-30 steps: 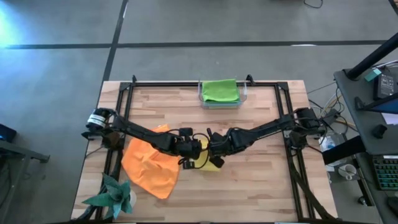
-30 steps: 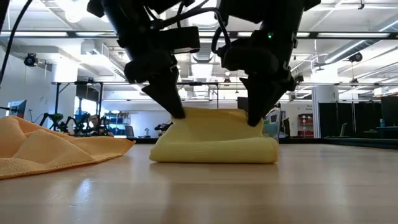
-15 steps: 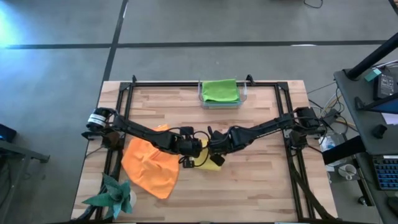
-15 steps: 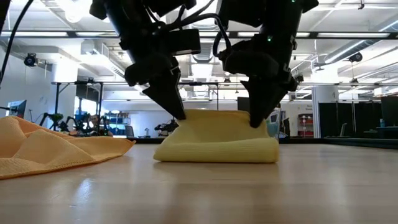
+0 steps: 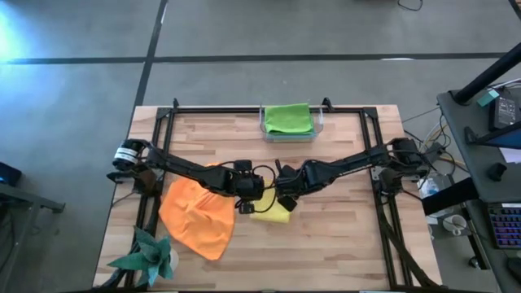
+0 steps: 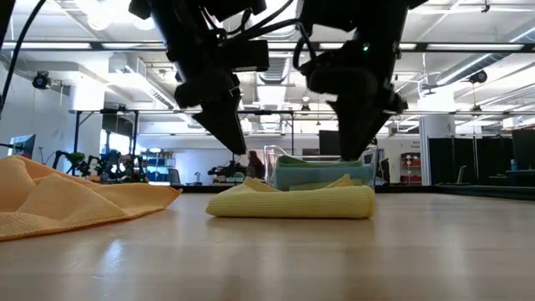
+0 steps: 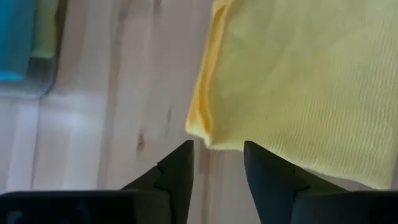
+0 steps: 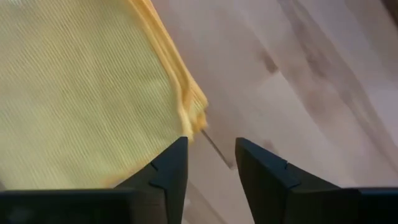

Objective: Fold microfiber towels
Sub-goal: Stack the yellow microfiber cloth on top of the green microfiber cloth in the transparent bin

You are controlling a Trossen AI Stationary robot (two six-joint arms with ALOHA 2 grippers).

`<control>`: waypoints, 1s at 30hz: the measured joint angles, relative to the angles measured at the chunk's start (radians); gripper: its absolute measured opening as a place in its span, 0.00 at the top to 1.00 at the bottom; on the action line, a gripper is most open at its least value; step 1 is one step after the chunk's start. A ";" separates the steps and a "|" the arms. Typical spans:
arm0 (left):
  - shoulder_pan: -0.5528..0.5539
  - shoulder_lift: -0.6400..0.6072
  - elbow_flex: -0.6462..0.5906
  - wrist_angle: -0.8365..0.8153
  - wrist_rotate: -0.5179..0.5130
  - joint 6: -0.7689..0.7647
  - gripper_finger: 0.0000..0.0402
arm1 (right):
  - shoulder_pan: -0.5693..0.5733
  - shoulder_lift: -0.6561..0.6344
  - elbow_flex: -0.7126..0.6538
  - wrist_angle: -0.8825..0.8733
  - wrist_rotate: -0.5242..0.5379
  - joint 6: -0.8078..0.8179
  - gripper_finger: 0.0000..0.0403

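Both claws hang just above the folded yellow towel (image 6: 291, 201) in the middle of the table (image 5: 342, 244).

No words or labels can be read anywhere. The left claw (image 7: 217, 155) and the right claw (image 8: 211, 152) reach in from each side, tips pointing down, fingers spread a little and holding nothing. The orange towel (image 5: 195, 218) lies crumpled to the left. A green towel (image 5: 288, 118) sits in a clear bin (image 5: 318, 124) at the far edge, perhaps on top of a blue one.
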 joint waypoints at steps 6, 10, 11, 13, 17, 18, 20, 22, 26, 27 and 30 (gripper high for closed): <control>-0.011 -0.042 0.024 -0.117 0.072 -0.053 0.68 | 0.039 -0.076 -0.004 -0.064 -0.014 -0.011 0.66; -0.062 -0.048 0.023 -0.104 0.123 -0.049 0.68 | 0.084 -0.109 -0.021 -0.063 -0.027 -0.026 0.67; -0.079 -0.048 0.022 -0.096 0.124 -0.036 0.68 | 0.098 -0.113 -0.026 -0.061 -0.027 -0.024 0.68; -0.109 -0.044 0.016 -0.068 0.124 -0.002 0.68 | 0.126 -0.116 -0.039 -0.061 -0.029 -0.006 0.68; -0.159 -0.021 0.014 0.011 0.125 0.030 0.68 | 0.180 -0.112 -0.060 -0.005 -0.031 0.010 0.65; -0.166 -0.015 0.014 0.035 0.126 0.030 0.68 | 0.191 -0.108 -0.061 0.014 -0.032 0.008 0.64; -0.173 -0.003 0.013 0.044 0.130 0.028 0.68 | 0.213 -0.097 -0.062 0.055 -0.031 0.007 0.62; -0.173 0.002 0.013 0.056 0.130 0.028 0.68 | 0.231 -0.092 -0.064 0.101 -0.028 -0.010 0.60; -0.172 0.002 0.008 0.094 0.128 0.031 0.68 | 0.257 -0.069 -0.064 0.180 -0.018 -0.093 0.56; -0.172 0.002 0.003 0.109 0.127 0.035 0.68 | 0.260 -0.060 -0.064 0.201 -0.017 -0.122 0.56; -0.171 0.002 -0.019 0.182 0.117 0.067 0.68 | 0.270 -0.029 -0.064 0.268 -0.016 -0.216 0.54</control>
